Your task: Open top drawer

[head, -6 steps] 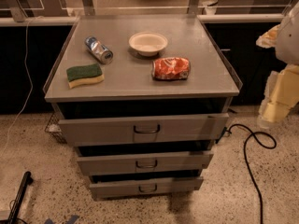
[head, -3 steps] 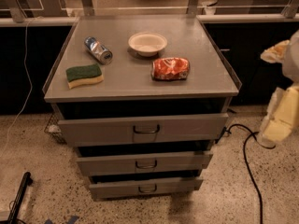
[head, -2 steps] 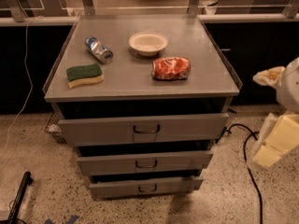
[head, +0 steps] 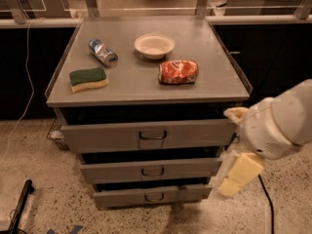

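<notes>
Grey metal cabinet (head: 146, 89) stands mid-scene on speckled floor (head: 44, 179), w/ a flat top and three drawers stacked below.

Robot arm (head: 287, 121), pale and bulky, comes in from the right edge, near side, at about top-drawer height.

The top drawer (head: 107, 135) is the widest and tallest front, directly under the cabinet top, w/ a dark gap showing above its front. Middle drawer (head: 112, 171) and bottom drawer (head: 122, 196) sit below it, each narrower and shorter.

Gripper (head: 226, 150) is at the right end of the drawer fronts, just beside the cabinet's right near corner. One yellowish finger (head: 235, 113) is up by the top drawer's upper right corner; the other sits lower, beside the middle and bottom drawers. Fingers look spread well apart, nothing between them. Can't tell if either touches the cabinet.

On the cabinet top:
- Orange drink can (head: 178, 71), right of centre, lying on its side.
- White bowl (head: 154, 45), farther back, near centre, upright.
- Green-and-yellow sponge (head: 88, 78), near left, green side up.
- Can (head: 103, 52) on its side, far left, between sponge and bowl, apart from both.

Small dark loop handle (head: 152, 135) is at centre of the top drawer front, well left of the gripper, untouched.

Black cable (head: 265, 199) runs on the floor, right of cabinet.
</notes>
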Tool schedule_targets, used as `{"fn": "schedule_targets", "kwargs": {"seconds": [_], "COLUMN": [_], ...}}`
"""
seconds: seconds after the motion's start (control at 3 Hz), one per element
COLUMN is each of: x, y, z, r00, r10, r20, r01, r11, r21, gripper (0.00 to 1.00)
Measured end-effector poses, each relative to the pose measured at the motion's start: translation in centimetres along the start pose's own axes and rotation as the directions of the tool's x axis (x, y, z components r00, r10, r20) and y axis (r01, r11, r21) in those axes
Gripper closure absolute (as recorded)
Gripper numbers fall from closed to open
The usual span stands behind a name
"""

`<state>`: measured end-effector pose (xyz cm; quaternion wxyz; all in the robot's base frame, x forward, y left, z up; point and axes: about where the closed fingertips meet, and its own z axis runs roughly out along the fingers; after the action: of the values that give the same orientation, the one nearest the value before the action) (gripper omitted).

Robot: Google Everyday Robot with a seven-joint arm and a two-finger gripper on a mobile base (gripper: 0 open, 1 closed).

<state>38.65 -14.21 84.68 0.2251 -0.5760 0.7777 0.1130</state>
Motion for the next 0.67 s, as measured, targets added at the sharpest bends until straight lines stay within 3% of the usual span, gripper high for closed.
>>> {"fn": "schedule_targets", "kwargs": {"seconds": [0.33, 0.67], "x": [-0.85, -1.01], "y": [-0.76, -0.7], "z": [5.78, 5.91], "r00": [1.0, 0.999], "r10": [-0.029, -0.037], "r20": [0.007, 0.008], "r01": [0.03, 0.037], "r11": [0.9986, 0.9986], "r21": [-0.043, -0.038], "gripper": [0.0, 0.0]}}
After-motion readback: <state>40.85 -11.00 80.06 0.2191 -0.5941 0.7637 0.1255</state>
